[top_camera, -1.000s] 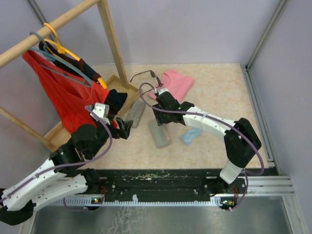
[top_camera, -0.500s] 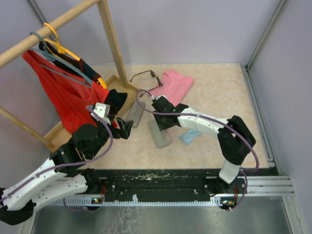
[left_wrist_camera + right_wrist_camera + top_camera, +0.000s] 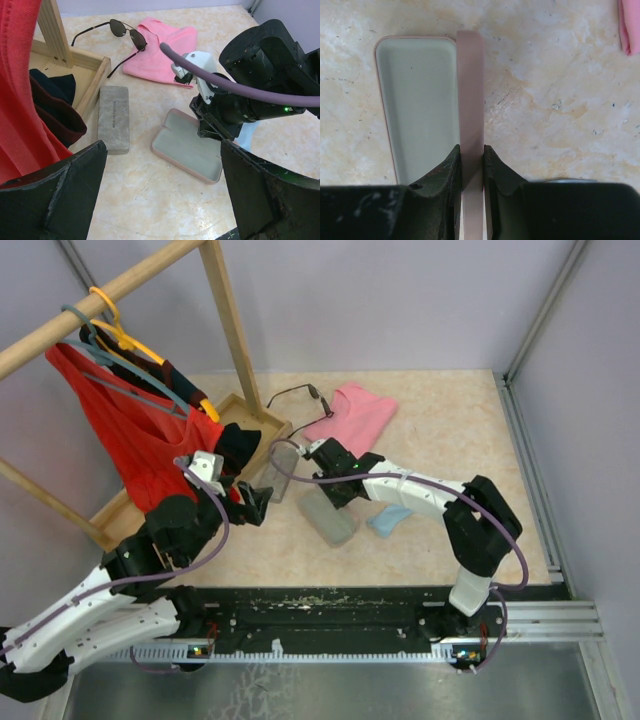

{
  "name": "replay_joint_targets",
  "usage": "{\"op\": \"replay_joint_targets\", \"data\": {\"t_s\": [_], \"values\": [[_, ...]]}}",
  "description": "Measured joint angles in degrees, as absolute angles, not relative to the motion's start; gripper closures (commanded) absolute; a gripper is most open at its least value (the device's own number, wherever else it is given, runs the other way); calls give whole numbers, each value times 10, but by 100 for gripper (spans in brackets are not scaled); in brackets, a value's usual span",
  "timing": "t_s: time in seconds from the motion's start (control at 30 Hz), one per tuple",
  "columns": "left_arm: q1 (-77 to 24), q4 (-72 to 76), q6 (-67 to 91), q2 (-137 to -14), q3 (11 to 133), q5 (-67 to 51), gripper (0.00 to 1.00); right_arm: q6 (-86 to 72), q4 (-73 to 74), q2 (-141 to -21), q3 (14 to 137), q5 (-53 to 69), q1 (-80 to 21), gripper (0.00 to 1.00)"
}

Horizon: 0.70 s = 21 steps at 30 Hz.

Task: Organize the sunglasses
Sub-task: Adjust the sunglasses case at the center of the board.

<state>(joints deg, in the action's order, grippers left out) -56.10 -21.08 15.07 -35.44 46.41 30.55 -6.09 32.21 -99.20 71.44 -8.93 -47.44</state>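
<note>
– Beige worktop point(image 3: 440, 430); the sunglasses point(image 3: 117, 31) lie at the back, one lens against the pink cloth point(image 3: 160, 47), near the wooden frame point(image 3: 95, 82).
– Light, thin wire, probably bends easily. I'd take the bridge. The right gripper point(image 3: 471, 160) pinches the lid of the open case point(image 3: 417, 100). The left gripper point(image 3: 162, 165) gapes, empty. A grey case point(image 3: 113, 119) lies between.

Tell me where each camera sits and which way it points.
Top: above and behind, looking down on the table; left arm and right arm show.
Left wrist: faces across the table at sunglasses and grey case; open left fingers at bottom corners.
Right wrist: faces straight down; right fingers pinch the open pink case's lid.
Shared: both wrists see that case.
</note>
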Motion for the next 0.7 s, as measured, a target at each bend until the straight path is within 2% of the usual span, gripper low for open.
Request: {"op": "replay_joint_targets", "data": {"t_s": [0.43, 0.7], "values": [[-561, -223, 152, -347, 464, 306, 0, 184, 275, -1002, 714, -39, -474, 88], [-561, -236, 152, -346, 465, 311, 0, 335, 258, -1006, 714, 3, -439, 88]]}}
